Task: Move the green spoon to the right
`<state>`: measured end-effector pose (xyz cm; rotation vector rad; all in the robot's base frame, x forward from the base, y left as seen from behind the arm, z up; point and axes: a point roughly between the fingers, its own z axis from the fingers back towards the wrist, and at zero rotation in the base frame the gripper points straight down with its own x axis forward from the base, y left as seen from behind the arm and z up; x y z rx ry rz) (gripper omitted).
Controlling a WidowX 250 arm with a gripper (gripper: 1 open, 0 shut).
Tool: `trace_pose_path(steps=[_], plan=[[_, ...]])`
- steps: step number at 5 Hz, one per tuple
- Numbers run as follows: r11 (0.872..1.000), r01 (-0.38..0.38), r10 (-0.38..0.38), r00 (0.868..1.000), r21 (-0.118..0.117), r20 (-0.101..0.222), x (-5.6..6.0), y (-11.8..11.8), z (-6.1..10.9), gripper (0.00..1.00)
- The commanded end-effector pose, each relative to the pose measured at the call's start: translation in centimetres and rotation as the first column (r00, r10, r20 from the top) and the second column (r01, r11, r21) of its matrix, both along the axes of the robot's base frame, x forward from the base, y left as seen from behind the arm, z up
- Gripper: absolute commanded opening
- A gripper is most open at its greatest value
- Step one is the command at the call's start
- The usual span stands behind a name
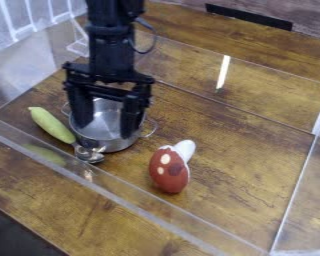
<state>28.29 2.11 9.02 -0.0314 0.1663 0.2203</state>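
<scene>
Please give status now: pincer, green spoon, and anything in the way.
Pincer open, low over steel pot. Green spoon on table left of pot, not gripped. Mushroom toy sits to the right.

Robot test bench, lab-type setup rather than a lived-in kitchen. Dark wood-plank tabletop [243,170] fenced by low clear acrylic walls [190,225]; a black robot arm [112,40] stands over it. The props are play-kitchen items: small steel pot [107,128], red-brown toy mushroom [170,168], green spoon [51,124]. Background shows a white lattice and a dark strip; little more of the room can be made out.
</scene>
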Motion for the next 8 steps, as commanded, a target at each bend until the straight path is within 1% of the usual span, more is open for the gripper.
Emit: trace_pose_path(steps=[1,2,3,4,5,6,7,8], plan=[[0.987,-0.158,0.157,0.986,0.004,0.052,0.1,2.3,0.6,1.0],[0.94,-0.34,0.339,0.937,-0.005,0.081,-0.1,4.7,0.2,1.0],[0.861,-0.508,0.508,0.854,-0.032,0.109,0.0,6.9,-0.6,1.0],[0.762,-0.646,0.646,0.754,-0.046,0.12,0.1,8.4,-1.4,1.0],[0.651,-0.757,0.757,0.642,-0.055,0.118,0.2,9.4,-2.6,1.0],[0.571,-0.819,0.818,0.563,-0.053,0.114,0.6,10.0,-3.8,1.0],[0.531,-0.846,0.844,0.524,-0.043,0.114,1.0,10.3,-4.8,1.0],[0.492,-0.869,0.868,0.486,-0.044,0.103,1.5,10.3,-5.1,1.0]])
